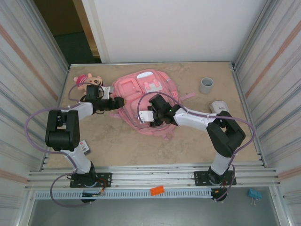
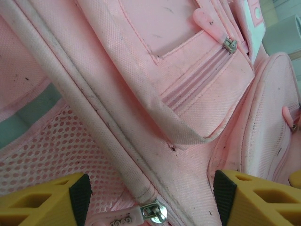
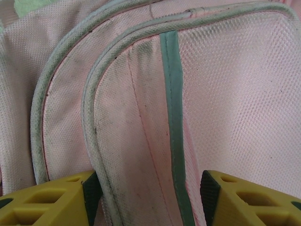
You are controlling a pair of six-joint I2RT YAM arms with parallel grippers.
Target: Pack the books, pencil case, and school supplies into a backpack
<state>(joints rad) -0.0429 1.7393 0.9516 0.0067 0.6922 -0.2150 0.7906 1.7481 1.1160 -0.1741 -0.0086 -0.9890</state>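
Note:
The pink backpack [image 1: 146, 96] lies flat mid-table, front patches up. My left gripper [image 1: 118, 101] is at its left edge, open. In the left wrist view the fingers [image 2: 80, 194] straddle a white-trimmed zip seam, with the metal zip slider [image 2: 158, 211] low between them. My right gripper [image 1: 151, 114] rests on the bag's near part, open. A raised fold of backpack [image 3: 141, 141] with grey piping and a teal band stands between its pads [image 3: 209, 192]. A small black-and-white card [image 1: 85, 147] lies by the left arm. The book and pencil case are out of view.
A pink-capped plush doll [image 1: 84, 81] lies at the back left next to the left arm. A grey cup [image 1: 206, 85] stands at the back right, and a pale rounded object [image 1: 217, 106] lies beside the right arm. Pale striped walls close in both sides.

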